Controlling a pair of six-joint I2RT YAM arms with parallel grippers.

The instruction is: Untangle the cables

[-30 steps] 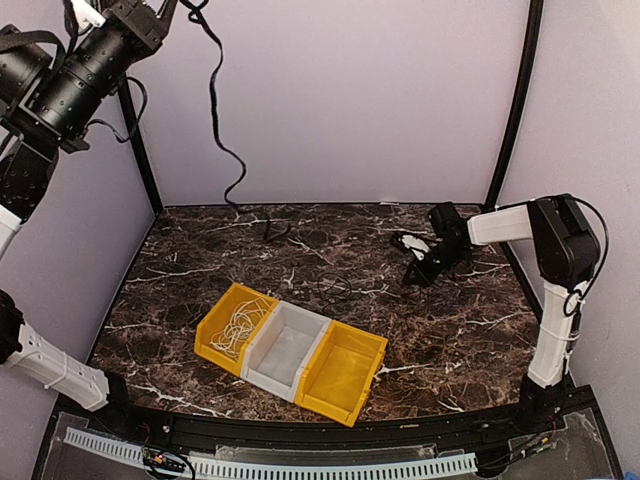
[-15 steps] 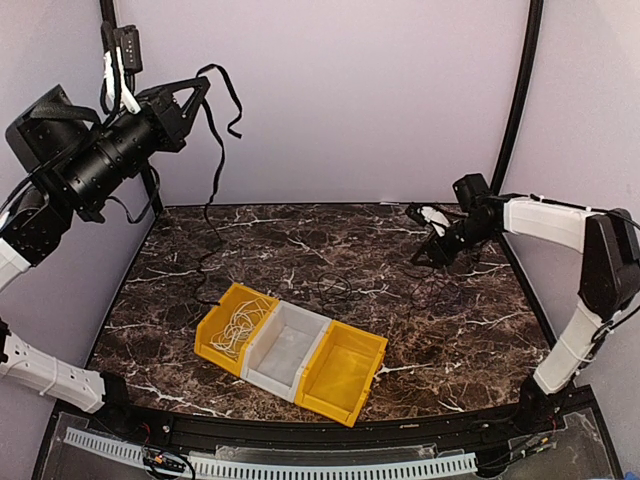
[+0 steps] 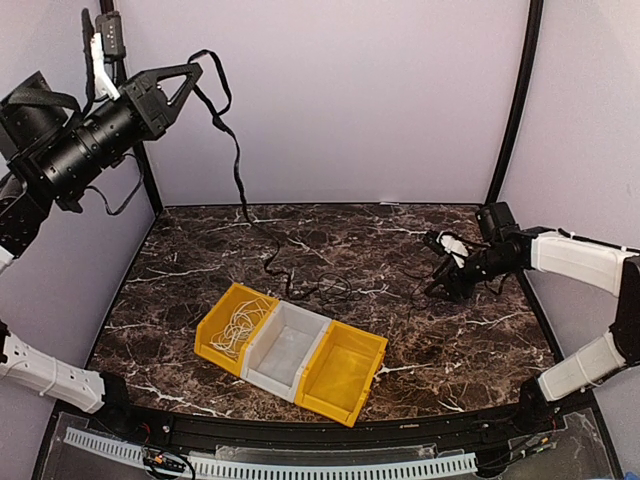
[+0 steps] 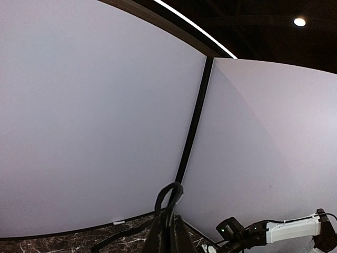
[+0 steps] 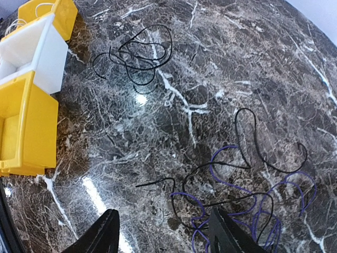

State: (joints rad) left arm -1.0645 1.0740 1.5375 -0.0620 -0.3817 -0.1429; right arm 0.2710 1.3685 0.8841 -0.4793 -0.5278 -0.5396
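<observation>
My left gripper (image 3: 186, 79) is raised high at the back left, shut on a thick black cable (image 3: 238, 170). That cable hangs down to the table and ends near the bins. In the left wrist view a loop of the black cable (image 4: 169, 196) sticks up from the shut left gripper (image 4: 169, 227). My right gripper (image 3: 441, 266) is low over the table at the right and stands open. In the right wrist view the right gripper (image 5: 166, 233) has nothing between its fingers. A tangle of thin black and purple cables (image 5: 247, 192) lies on the marble just ahead of its right finger.
A separate coil of thin black cable (image 5: 139, 52) lies mid-table (image 3: 335, 287). Three joined bins sit near the front: a yellow bin (image 3: 232, 330) holding white cable, a white bin (image 3: 288, 350) and another yellow bin (image 3: 343, 372). Purple walls close in the back and sides.
The right gripper opened and rose, leaving the thin tangle on the table. The left arm came down, dragging the thick cable's lower end toward the bins.
</observation>
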